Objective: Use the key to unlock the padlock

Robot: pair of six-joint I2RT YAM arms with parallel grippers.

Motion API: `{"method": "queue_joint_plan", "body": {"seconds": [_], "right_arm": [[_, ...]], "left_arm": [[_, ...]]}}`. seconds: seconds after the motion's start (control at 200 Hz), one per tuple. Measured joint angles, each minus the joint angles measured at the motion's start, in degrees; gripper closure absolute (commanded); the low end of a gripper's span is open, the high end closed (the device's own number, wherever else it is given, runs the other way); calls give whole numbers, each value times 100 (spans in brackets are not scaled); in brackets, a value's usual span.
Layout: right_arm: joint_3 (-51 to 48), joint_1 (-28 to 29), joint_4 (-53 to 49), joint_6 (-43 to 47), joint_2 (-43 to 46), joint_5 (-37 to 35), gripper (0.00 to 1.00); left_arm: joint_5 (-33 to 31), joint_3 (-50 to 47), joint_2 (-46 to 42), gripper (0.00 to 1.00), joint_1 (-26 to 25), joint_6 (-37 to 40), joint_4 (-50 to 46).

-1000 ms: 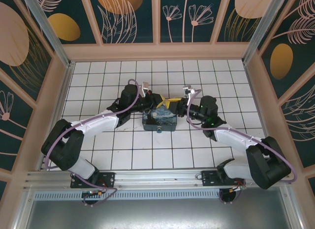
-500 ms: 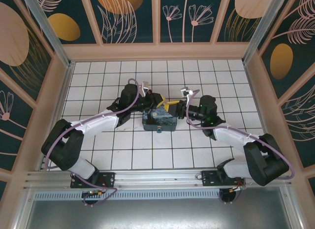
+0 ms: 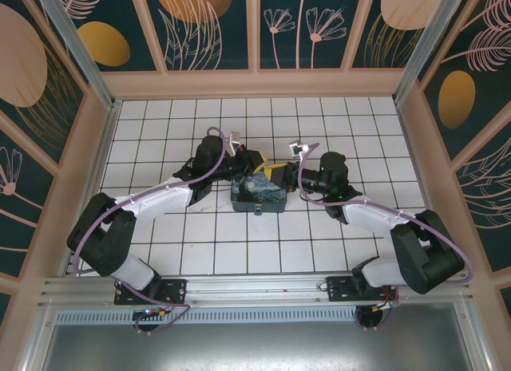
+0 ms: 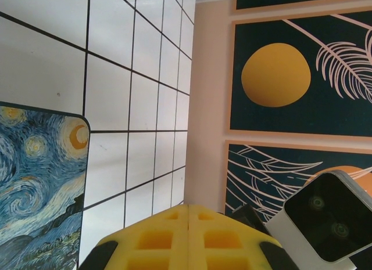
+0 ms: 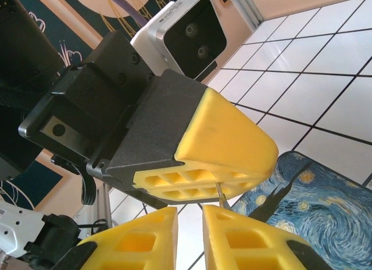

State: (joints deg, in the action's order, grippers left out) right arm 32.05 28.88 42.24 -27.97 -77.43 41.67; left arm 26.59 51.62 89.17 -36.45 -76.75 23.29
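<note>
Over the far edge of the box [image 3: 259,194], near the middle of the tiled table [image 3: 160,132], the two tools meet tip to tip. The left tool [image 5: 256,171] reaches in from the left with its yellow fingers pressed flat together; the left wrist view shows no gap along their seam. In the right wrist view a thin sliver of dull metal sticks out from between them. This is the key [image 5: 220,195], clamped by its hidden end, with its free end pointing toward the right tool [image 5: 190,215]. The right tool's two yellow fingers stand a narrow slit apart with nothing between them. The key's tip ends just above that slit, close to the inner corner of one finger; whether it touches cannot be told.

The box, printed with a blue and yellow starry-night painting, lies flat on the table under both tools. The padlock [image 3: 259,211] sits at the middle of the box's near edge. In the top view it is a tiny bluish speck, too small to tell how its shackle stands. It is apart from the key, on the opposite side of the box. The left arm's wrist camera [image 5: 189,29] rides above its tool.
</note>
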Motion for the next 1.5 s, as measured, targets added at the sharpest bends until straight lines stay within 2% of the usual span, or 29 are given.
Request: {"method": "queue_joint_plan", "body": {"seconds": [0.14,0.26,0.33,0.425,0.666,0.776,1.016,1.126,1.266,1.351,1.476,1.501], "right_arm": [[72,37,0,24,-52,-17,100],[92,48,-2,-31,-70,-22,100],[92,48,-2,-48,-70,-31,83],[92,55,-44,-37,13,-111,73],[44,-55,-177,-35,505,-313,68],[35,-72,-245,9,452,-372,61],[37,-72,-269,44,15,-411,60],[57,-55,-286,44,-83,-411,62],[177,37,-323,63,-140,-413,69],[247,63,-372,98,-177,-446,79],[313,85,-409,87,-256,-435,100],[328,90,-411,66,-260,-424,100]], "left_arm": [[20,4,0,100,0,0,4],[20,4,0,100,0,0,4],[22,4,0,100,0,0,2],[15,4,0,100,0,0,2],[66,4,0,100,0,2,4],[68,4,0,100,0,0,4],[109,7,0,100,0,0,4],[131,7,0,100,0,0,4],[146,7,0,100,0,0,4],[140,7,0,100,7,0,13],[20,9,0,100,13,0,-39],[-7,9,0,100,22,2,-42]]}}
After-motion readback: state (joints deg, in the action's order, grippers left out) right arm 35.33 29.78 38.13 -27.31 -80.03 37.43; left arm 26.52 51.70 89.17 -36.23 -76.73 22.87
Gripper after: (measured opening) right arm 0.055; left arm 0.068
